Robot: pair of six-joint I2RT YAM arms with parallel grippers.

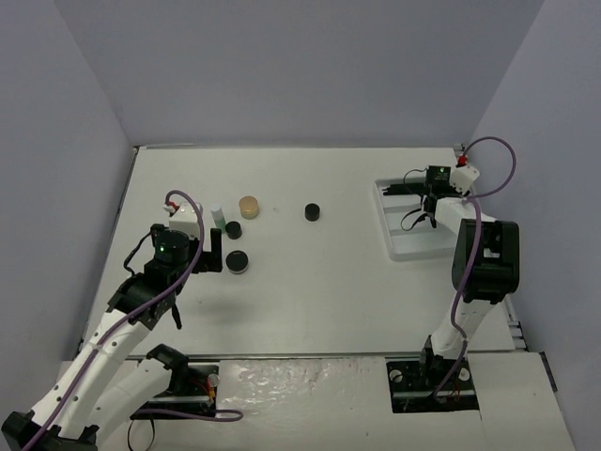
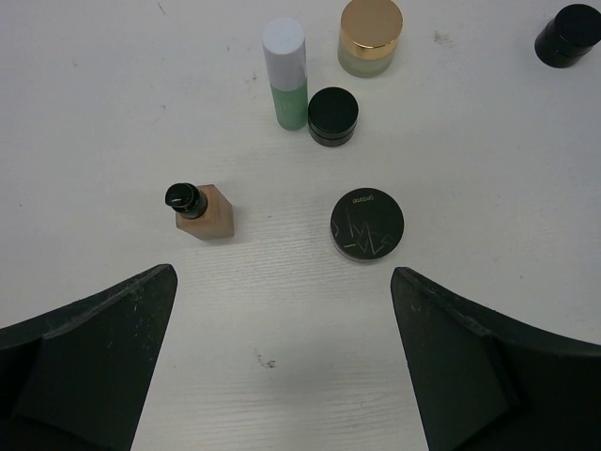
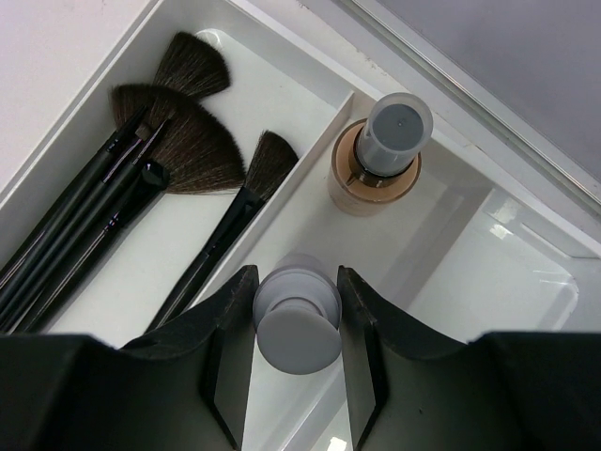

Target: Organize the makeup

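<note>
- The left pincer (image 2: 284,282) hangs over the desk (image 2: 113,113) with its two fingers spread wide and nothing between them.
- Just ahead of it a tan bottle (image 2: 208,218) with a black cap stands on the left and a flat black compact (image 2: 367,225) lies on the right, the two apart from each other.
- Farther off, a green bottle (image 2: 286,85) with a white cap stands just beside a round black jar (image 2: 333,116).
- Behind those two is a gold-lidded jar (image 2: 370,38), and a second black jar (image 2: 568,36) sits well apart to the right.
- The right pincer (image 3: 296,277) is over the white tray (image 3: 319,141) at the far right of the desk.
- Its fingers are clamped on either side of the pale-capped bottle (image 3: 298,334), whose body is hidden under the cap.
- In the same compartment a tan bottle with a grey cap (image 3: 380,155) stands upright.
- The black brushes (image 3: 141,188) lie together in the long compartment beside it, their bristles fanned at one end.
</note>
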